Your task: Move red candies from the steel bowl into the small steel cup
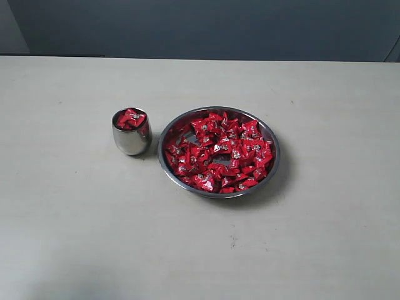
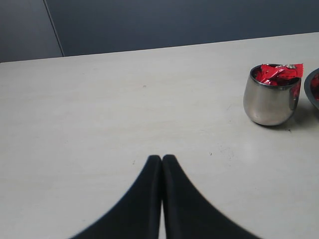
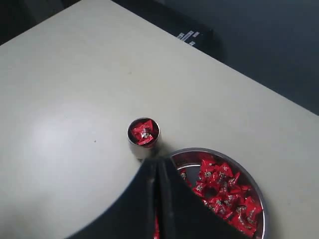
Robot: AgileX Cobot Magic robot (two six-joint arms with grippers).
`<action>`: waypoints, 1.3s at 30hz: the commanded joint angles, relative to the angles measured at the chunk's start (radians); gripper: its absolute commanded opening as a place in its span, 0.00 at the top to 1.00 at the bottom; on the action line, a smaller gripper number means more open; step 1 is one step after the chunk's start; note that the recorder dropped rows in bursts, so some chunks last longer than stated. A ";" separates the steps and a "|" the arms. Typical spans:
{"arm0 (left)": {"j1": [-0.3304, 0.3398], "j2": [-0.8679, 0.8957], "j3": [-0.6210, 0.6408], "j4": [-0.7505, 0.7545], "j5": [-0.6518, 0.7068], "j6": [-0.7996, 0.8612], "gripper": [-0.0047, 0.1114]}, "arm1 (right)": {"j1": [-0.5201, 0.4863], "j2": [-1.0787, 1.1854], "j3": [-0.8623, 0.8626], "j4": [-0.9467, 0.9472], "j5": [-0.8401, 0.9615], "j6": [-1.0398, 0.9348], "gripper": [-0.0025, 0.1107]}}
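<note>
The left gripper (image 2: pixel 162 159) is hanging low over bare table (image 1: pixel 75 219), fingers pressed together and holding nothing. Open surface is spreading ahead of it up to the far table edge, and nothing is standing between it and that edge. The small steel cup (image 2: pixel 271 97) is standing ahead of it and off to one side, well apart, filled to the brim with red candies (image 1: pixel 222 153).

The right gripper (image 3: pixel 157 162) is hovering higher, its fingers closed with nothing between them. The cup is showing just past its tips, and the steel bowl (image 1: pixel 184 128) is lying below and beside its fingers, just beside the cup, with candies heaped in it.

A dark wall (image 1: pixel 200 25) is standing behind the pale table.
</note>
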State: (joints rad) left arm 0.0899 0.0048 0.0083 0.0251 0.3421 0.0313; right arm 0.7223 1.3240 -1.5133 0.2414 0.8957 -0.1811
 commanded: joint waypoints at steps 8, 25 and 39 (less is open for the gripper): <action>-0.001 -0.005 -0.008 0.002 -0.006 -0.002 0.96 | -0.001 -0.137 0.160 -0.057 -0.123 -0.035 0.98; -0.001 -0.005 -0.008 0.002 -0.006 -0.002 0.96 | -0.001 -0.285 0.302 -0.059 -0.233 -0.035 0.98; -0.001 -0.005 -0.008 0.002 -0.006 -0.002 0.96 | -0.001 -0.354 0.303 -0.059 -0.219 -0.035 0.98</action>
State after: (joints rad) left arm 0.0899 0.0048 0.0083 0.0251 0.3421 0.0313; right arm 0.7223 0.9855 -1.2121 0.1891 0.6758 -0.2115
